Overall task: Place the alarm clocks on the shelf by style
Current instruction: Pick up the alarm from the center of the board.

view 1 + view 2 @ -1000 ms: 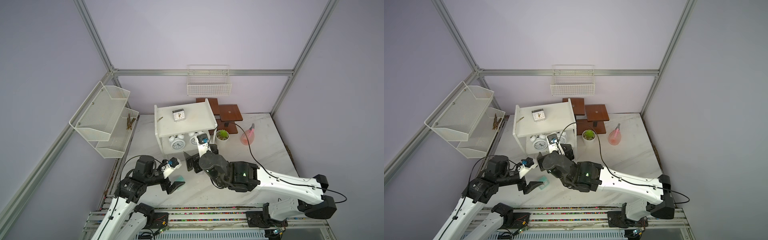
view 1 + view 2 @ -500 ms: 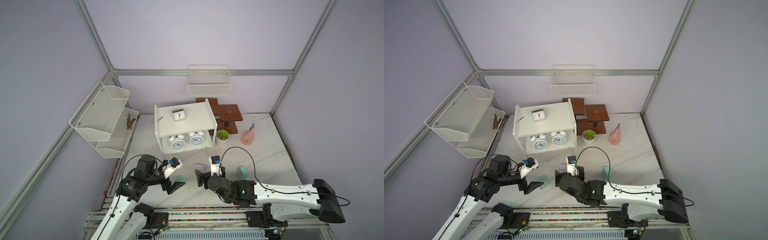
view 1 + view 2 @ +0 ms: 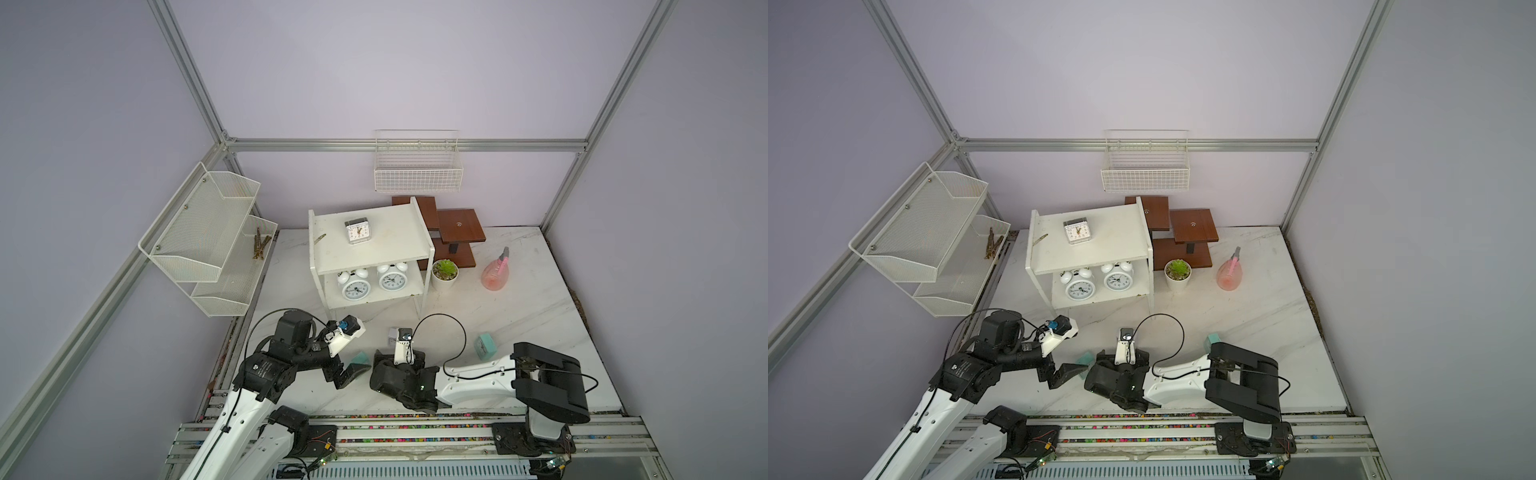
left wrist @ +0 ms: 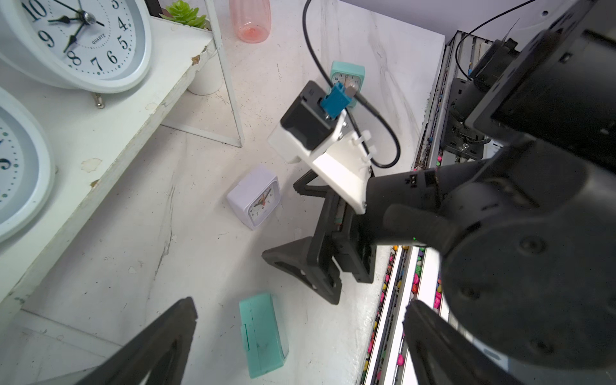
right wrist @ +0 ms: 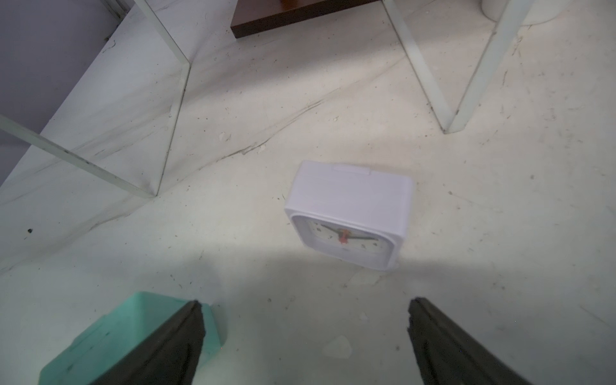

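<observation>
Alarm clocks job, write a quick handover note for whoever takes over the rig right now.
Left gripper open, empty, near the mint-green clock lying flat.
Right gripper open, empty, facing the white square clock.
Done: silver-grey square clock on the shelf top board; both twin-bell clocks on the lower board.
To do: shelve the white square clock, that mint-green clock and the second mint-green clock, standing near the right arm.

Two clocks (image 3: 356, 289) on lower board of shelf (image 3: 395, 239), third clock (image 3: 357, 232) on top
</observation>
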Robot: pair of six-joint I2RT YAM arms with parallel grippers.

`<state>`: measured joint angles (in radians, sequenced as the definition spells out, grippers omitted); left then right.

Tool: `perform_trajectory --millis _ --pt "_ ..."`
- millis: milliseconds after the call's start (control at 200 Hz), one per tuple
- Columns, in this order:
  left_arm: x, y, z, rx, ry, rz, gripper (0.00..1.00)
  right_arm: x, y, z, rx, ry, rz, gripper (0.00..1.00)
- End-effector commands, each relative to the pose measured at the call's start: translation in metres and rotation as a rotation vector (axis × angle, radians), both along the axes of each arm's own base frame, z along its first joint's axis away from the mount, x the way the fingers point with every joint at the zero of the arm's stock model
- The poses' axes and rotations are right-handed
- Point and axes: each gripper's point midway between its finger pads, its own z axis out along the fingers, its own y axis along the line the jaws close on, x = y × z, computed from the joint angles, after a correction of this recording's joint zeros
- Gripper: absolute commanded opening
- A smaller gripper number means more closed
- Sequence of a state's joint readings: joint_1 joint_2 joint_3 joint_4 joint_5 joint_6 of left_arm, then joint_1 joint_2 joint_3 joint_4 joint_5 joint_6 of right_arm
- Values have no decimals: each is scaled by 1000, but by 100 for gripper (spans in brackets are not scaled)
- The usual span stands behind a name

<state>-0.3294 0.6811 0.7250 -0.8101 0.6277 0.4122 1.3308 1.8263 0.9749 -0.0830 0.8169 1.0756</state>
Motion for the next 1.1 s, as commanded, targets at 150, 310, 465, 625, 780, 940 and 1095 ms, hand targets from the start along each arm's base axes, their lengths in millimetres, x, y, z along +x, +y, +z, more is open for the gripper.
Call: perform_trajectory --millis 150,310,465,625,780,940,1095 --pt "-3 -3 1 -2 -20 -27 100 13 -10 -4 5 -84 -156 100" --pt "-4 -3 1 0 -22 -29 100 19 -14 -11 -14 -99 -190 100" --pt "-4 -3 2 -1 -27 -27 100 28 -16 -22 -20 -74 -184 100" --pt "-4 -2 2 0 -27 -26 100 35 -13 -27 -25 -65 -164 100" --pt "-4 -2 2 0 -29 -26 100 40 -17 -30 -37 -68 -178 99" --pt "-4 -2 2 0 -27 -26 100 43 -19 -29 -55 -91 -188 96" --pt "-5 -2 1 1 -26 -27 100 46 -19 -29 -76 -109 -186 92"
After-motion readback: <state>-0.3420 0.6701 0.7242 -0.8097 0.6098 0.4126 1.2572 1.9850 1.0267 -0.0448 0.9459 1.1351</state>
